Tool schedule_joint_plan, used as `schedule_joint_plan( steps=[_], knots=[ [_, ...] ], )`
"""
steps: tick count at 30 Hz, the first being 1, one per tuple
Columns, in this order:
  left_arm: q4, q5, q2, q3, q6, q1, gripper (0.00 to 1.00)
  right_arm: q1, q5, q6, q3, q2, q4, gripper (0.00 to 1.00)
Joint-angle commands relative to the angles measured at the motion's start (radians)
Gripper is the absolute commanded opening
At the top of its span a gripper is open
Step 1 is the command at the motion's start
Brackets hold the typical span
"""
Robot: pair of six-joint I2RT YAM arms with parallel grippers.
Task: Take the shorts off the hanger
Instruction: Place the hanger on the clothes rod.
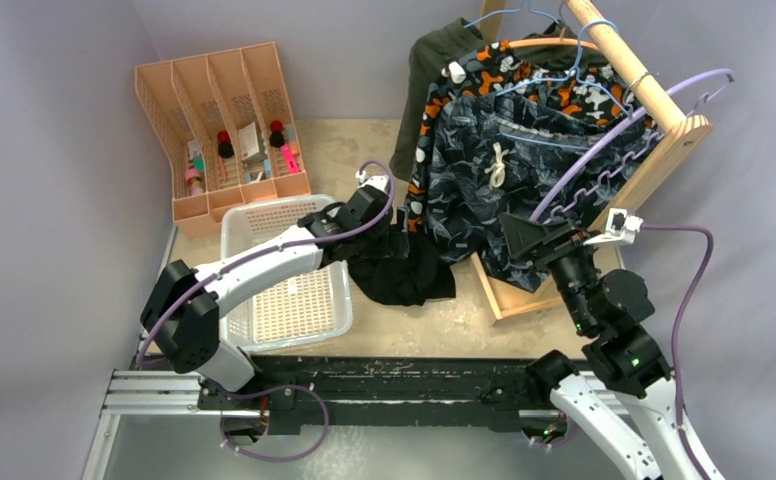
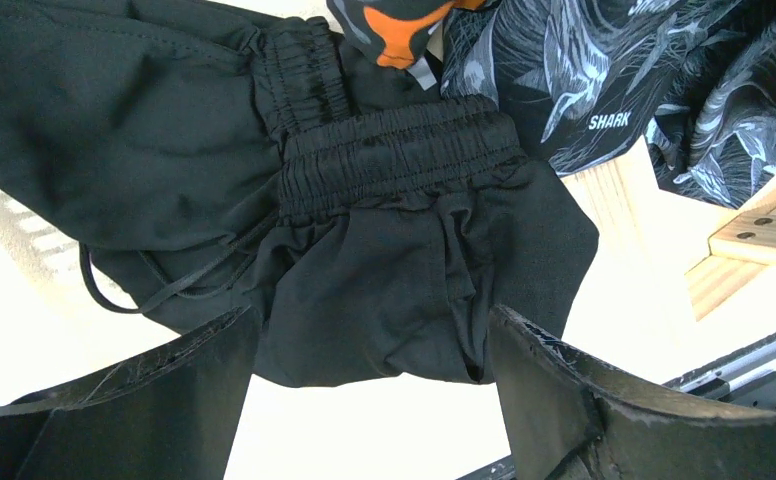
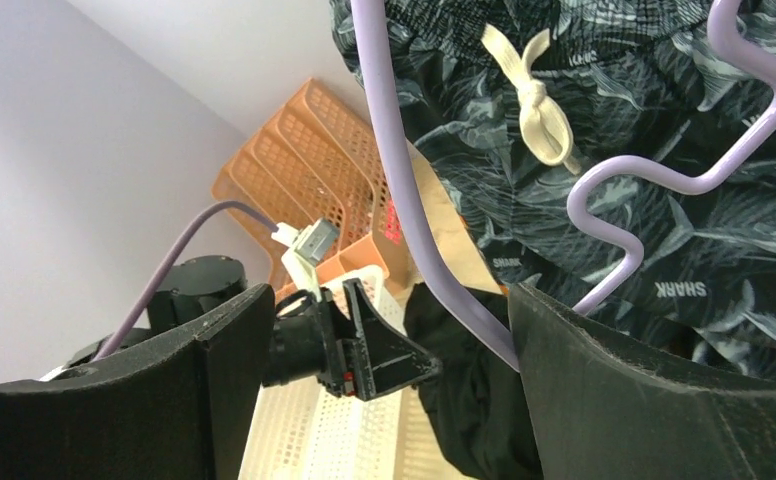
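The plain black shorts (image 1: 404,270) lie crumpled on the table beside the basket, off any hanger. My left gripper (image 1: 389,240) hovers over them, open; its fingers (image 2: 214,365) straddle the black cloth (image 2: 364,260) without pinching it. The dark blue-grey camouflage shorts (image 1: 504,170) hang on the rack, with the orange-black-white pair (image 1: 484,75) and the olive green pair (image 1: 434,70) behind them. A bare purple hanger (image 1: 604,150) slants from the rack top down to my right gripper (image 1: 529,240). That gripper (image 3: 389,340) is open, and the hanger's rod (image 3: 394,180) passes between its fingers, close to the right one.
A white perforated basket (image 1: 289,290) sits left of the black shorts. An orange file organiser (image 1: 224,120) with small items stands at the back left. The wooden rack (image 1: 644,110) and its base frame (image 1: 509,300) fill the right side. A black rail (image 1: 364,390) runs along the near edge.
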Motion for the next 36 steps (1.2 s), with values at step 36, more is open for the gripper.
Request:
schedule_joint_plan(
  steps=[36],
  knots=[
    [0.013, 0.017, -0.026, 0.055, -0.012, -0.006, 0.82, 0.008, 0.092, 0.164, 0.297, 0.137, -0.171, 0.97]
  ],
)
